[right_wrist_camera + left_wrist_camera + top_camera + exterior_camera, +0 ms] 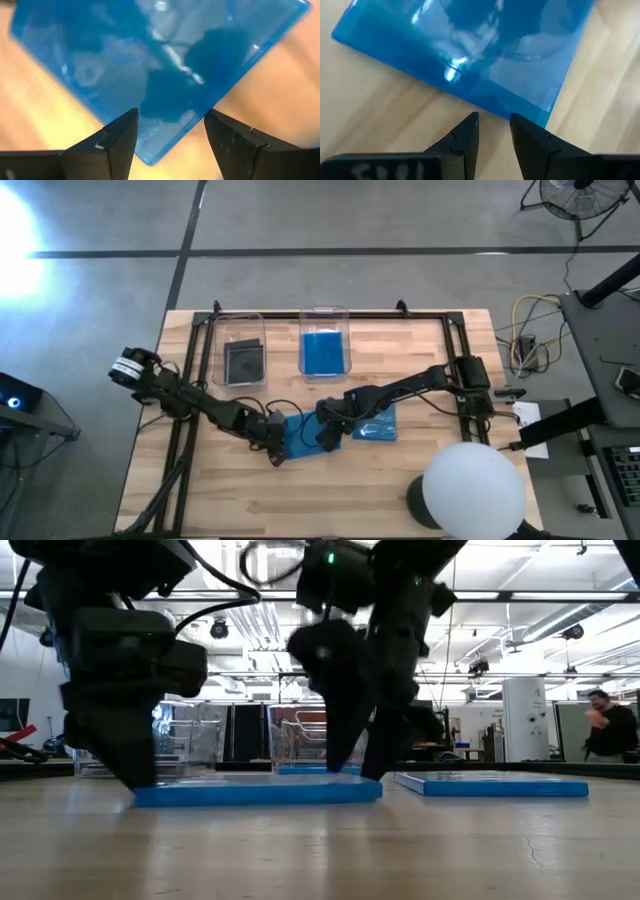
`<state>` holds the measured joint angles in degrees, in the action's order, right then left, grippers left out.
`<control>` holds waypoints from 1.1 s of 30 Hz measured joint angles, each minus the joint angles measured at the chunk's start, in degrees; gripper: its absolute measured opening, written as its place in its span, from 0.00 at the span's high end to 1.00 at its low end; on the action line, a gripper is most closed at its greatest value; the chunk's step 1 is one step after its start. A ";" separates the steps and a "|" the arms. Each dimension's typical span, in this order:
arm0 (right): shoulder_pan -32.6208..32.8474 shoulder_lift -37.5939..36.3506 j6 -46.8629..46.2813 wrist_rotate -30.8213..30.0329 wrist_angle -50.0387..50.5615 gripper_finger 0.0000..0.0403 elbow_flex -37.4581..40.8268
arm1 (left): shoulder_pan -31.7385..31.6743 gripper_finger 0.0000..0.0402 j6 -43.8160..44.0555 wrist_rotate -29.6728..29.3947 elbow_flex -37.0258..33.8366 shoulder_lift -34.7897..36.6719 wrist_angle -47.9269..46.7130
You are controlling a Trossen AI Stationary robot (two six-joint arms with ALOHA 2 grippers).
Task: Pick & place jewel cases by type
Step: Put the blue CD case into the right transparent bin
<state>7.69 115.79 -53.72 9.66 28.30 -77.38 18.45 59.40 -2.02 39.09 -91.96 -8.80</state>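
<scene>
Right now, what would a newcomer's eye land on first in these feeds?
Both arms meet at the table's middle front over one blue jewel case lying flat on the wood: the left gripper nearly closed at its edge, the right gripper half open over a corner. A second blue case lies just beside it toward the right arm. At the back stand two clear bins, one holding a dark case, the other a blue one.

both arms crowd blue case [303, 435], front table [330, 500] open

Wooden table [200, 500]: two blue cases [302, 436] [378, 423], two bins [243, 350] [325, 340].
</scene>
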 joint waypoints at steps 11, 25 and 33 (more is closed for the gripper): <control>-0.01 -5.90 -0.97 4.15 -9.35 0.46 -0.83 | 2.51 0.76 -1.74 0.92 -1.00 0.07 -5.09; 0.24 -4.22 -10.68 -0.62 -23.91 0.46 -1.04 | 3.28 0.77 0.61 -4.28 -1.92 0.05 0.01; -0.24 -4.18 -14.01 -0.88 -21.64 0.47 -1.04 | 4.70 0.77 2.12 -7.55 -2.14 0.10 0.00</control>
<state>7.45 111.61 -67.73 8.78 6.66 -78.41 23.15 61.53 -9.57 36.95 -91.86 -8.80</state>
